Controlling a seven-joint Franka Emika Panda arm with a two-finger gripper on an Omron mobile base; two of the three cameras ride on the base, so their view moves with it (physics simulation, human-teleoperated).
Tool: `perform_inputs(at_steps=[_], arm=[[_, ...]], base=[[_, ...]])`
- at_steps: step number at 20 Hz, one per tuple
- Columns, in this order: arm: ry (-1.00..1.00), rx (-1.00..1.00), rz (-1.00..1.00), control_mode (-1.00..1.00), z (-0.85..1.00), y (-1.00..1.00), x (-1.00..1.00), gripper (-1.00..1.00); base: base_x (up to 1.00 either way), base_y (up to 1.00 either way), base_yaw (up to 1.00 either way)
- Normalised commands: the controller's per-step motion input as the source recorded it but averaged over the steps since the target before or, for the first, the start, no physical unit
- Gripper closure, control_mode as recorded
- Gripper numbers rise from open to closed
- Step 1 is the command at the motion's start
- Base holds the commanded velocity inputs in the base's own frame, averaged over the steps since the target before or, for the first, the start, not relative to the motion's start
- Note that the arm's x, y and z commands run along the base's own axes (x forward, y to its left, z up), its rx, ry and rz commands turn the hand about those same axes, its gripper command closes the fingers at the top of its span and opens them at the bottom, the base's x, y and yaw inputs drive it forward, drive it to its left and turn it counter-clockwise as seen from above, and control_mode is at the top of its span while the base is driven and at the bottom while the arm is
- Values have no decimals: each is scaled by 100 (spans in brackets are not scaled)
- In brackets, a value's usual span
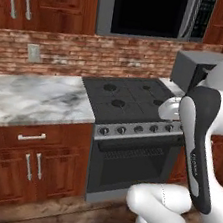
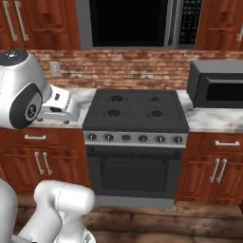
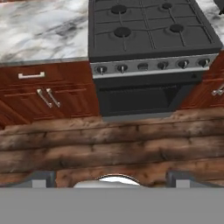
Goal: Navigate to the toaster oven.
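Toaster oven (image 2: pixel 216 84) on the marble bench (image 2: pixel 209 118) right of the stove (image 2: pixel 135 111), well beyond the pincer (image 3: pixel 112 177), whose finger tips (image 3: pixel 41 178) stand apart, open, above the wooden floor (image 3: pixel 109 144).

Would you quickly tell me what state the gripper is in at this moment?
Gripper: open, fingertips set wide apart, holding nothing, aimed down at the wooden floor before the stove.

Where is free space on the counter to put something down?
The marble counter left of the stove is bare, bordered by the brick wall behind. Right of the stove, the toaster oven crowds the counter, leaving a narrow front strip.
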Motion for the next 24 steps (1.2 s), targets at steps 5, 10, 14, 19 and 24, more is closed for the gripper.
perform_inputs(at_steps=[5,10,14,19,24], arm=[[0,0,0,100,0,0,0,-100],[0,0,0,100,0,0,0,-100],[0,0,0,100,0,0,0,-100],[0,0,0,100,0,0,0,-100],[0,0,0,100,0,0,0,-100]], base=[[95,-100,1],[90,-100,7],[65,-100,6],[69,-100,5],[88,-90,7]])
